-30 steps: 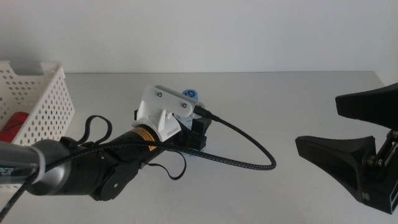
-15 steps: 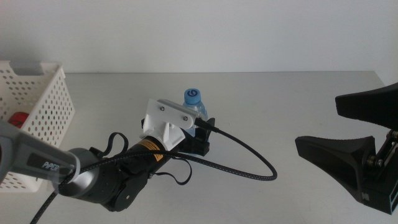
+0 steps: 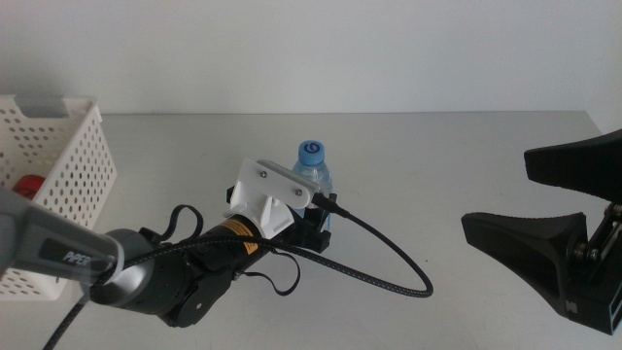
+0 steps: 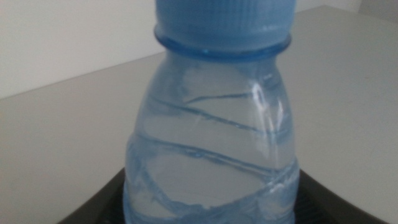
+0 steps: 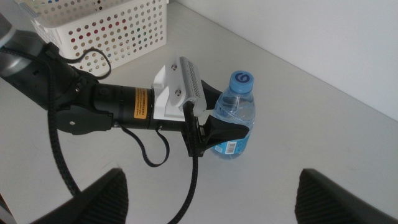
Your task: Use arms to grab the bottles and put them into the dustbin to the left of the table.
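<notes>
Pale grey tabletop filled most of my middle view, running back to a plain white wall. At its left edge I saw the white perforated dustbin, with something red showing inside it; I could not make out more of that than its colour.

From the left, the left arm reached toward the middle of the table, its white boxy housing on top and a black cable looping off to the side. On the right side of that view, the right gripper waited well apart from the bottle, its two dark jaws spread wide with nothing between them; my right wrist view showed the same wide gap.

Near the table's centre stood the small clear water bottle, upright, blue cap on top. In the right wrist view I could see the left gripper with its black jaws set on either side of the bottle's lower body, around the label. My left wrist view was almost all bottle, the dark jaws just showing at both sides of its body. They looked pressed against the plastic, closed on it.
</notes>
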`<action>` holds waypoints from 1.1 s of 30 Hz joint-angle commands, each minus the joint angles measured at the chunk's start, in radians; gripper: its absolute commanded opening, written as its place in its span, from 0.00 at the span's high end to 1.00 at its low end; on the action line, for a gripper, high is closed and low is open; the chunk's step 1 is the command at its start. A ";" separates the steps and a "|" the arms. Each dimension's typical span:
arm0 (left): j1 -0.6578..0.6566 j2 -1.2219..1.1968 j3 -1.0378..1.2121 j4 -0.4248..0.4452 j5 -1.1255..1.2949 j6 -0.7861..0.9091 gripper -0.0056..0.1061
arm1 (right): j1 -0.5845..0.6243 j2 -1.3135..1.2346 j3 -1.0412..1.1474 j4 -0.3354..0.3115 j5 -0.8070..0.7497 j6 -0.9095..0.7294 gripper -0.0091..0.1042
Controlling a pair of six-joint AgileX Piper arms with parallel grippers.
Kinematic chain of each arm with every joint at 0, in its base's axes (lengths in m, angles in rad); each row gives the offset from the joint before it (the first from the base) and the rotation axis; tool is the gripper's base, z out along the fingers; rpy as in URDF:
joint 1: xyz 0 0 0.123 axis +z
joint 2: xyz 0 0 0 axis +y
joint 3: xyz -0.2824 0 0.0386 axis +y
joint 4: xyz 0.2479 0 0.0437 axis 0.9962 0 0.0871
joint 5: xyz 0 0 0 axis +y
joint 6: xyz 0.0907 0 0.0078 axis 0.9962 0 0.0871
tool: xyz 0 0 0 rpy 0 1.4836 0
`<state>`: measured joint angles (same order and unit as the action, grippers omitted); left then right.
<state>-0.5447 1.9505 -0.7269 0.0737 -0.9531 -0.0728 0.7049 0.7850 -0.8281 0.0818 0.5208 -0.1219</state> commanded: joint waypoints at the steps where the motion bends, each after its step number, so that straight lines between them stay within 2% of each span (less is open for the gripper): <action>1: -0.001 -0.119 -0.020 -0.002 -0.004 0.004 0.97 | 0.003 -0.003 -0.031 -0.002 -0.064 -0.005 0.23; 8: 0.000 -0.383 -0.052 -0.104 0.351 0.073 0.97 | 0.003 -0.003 -0.031 -0.002 -0.064 -0.005 0.23; 13: 0.000 -0.540 -0.200 -0.168 0.789 0.153 0.97 | 0.003 -0.003 -0.031 -0.002 -0.064 -0.005 0.23; 18: -0.001 -0.619 -0.391 -0.161 1.162 0.157 0.97 | 0.003 -0.003 -0.031 -0.002 -0.064 -0.005 0.23; 23: 0.016 -0.653 -0.444 -0.117 1.254 0.120 0.97 | 0.003 -0.003 -0.031 -0.002 -0.064 -0.005 0.23; 27: 0.108 -0.651 -0.483 -0.119 1.406 0.018 0.97 | 0.003 -0.003 -0.031 -0.002 -0.064 -0.005 0.23; 33: 0.283 -0.643 -0.622 -0.074 1.750 0.081 0.97 | 0.003 -0.003 -0.031 -0.002 -0.064 -0.005 0.23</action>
<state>-0.2983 1.3476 -1.2701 -0.0201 0.7946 -0.0074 0.7049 0.7850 -0.8281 0.0818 0.5219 -0.1219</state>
